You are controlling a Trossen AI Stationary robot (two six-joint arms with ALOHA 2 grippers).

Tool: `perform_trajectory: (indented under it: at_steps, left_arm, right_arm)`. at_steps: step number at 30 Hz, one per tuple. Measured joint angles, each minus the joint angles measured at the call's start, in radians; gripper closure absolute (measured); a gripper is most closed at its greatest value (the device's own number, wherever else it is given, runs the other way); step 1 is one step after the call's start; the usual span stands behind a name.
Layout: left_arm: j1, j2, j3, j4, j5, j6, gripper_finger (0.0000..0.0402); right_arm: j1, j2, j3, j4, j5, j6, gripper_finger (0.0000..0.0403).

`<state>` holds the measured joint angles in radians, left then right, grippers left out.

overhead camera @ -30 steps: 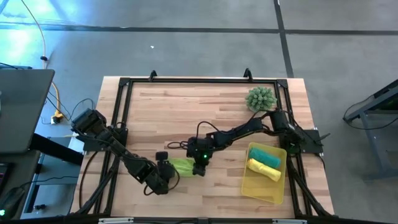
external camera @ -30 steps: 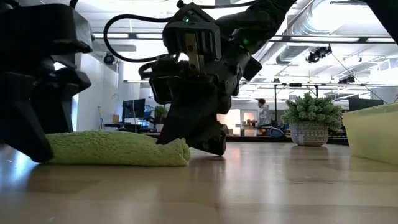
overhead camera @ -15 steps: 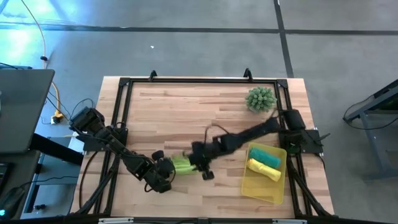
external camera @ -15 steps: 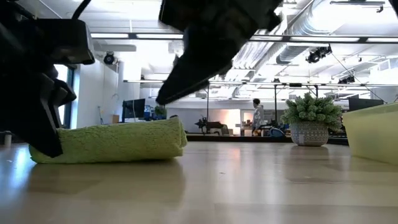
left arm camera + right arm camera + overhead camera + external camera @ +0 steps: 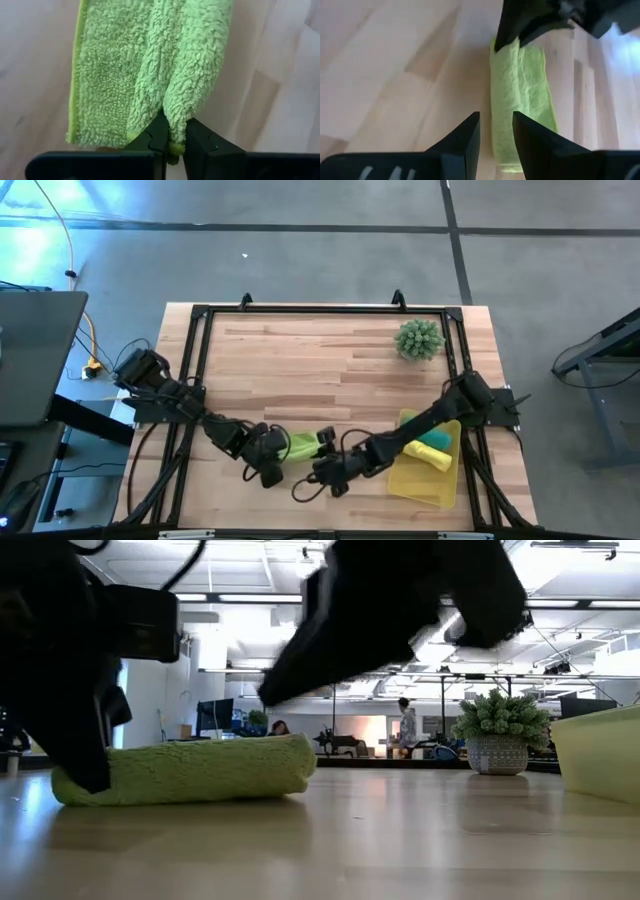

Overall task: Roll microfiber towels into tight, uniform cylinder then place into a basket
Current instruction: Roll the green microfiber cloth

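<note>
Lime green towel (image 5: 303, 445) is my reference point: it lies rolled on the wooden table (image 5: 300, 360), toward the near edge. I have the left gripper (image 5: 172, 145) clenched on one end of it; in the left wrist view the two dark fingers pinch a fold of the fuzzy cloth between them. The right gripper (image 5: 496, 135) sits at the towel's opposite end, fingers parted with a narrow gap and nothing between them, pointing along the roll. In the low view the roll looks fairly neat and rounded.

On progress: the basket (image 5: 415, 480) stands well to the right of the lime towel, and it already holds the teal towel (image 5: 432, 435) and the yellow towel (image 5: 425, 452), both rolled and lying side by side. So I judge two of three done. What remains is to get this last roll firm, lift it and carry it over to the basket. The spiky green plant (image 5: 419, 339) stands far behind the towel, out of the way.
</note>
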<state>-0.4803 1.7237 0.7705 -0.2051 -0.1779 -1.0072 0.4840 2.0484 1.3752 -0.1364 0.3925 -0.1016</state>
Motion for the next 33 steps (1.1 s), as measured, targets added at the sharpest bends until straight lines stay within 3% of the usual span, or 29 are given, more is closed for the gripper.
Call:
perform_trajectory:
  at_steps: [3, 11, 23, 33]
  left_arm:
    - [0.021, 0.000, 0.000, 0.015, 0.053, 0.004, 0.0377]
    - [0.030, 0.000, 0.000, 0.018, 0.080, 0.014, 0.0379]
    - [0.030, 0.001, -0.002, 0.048, 0.098, 0.041, 0.0380]
    - [0.032, 0.001, -0.002, 0.046, 0.100, 0.050, 0.0378]
  right_arm:
    - [0.009, 0.037, 0.000, -0.006, 0.031, -0.006, 0.0295]
    - [0.014, 0.074, -0.001, -0.013, 0.082, -0.057, 0.0291]
    - [-0.015, 0.128, 0.001, 0.037, 0.110, -0.113, 0.0193]
    - [0.024, 0.121, 0.031, 0.029, 0.186, -0.193, 0.0208]
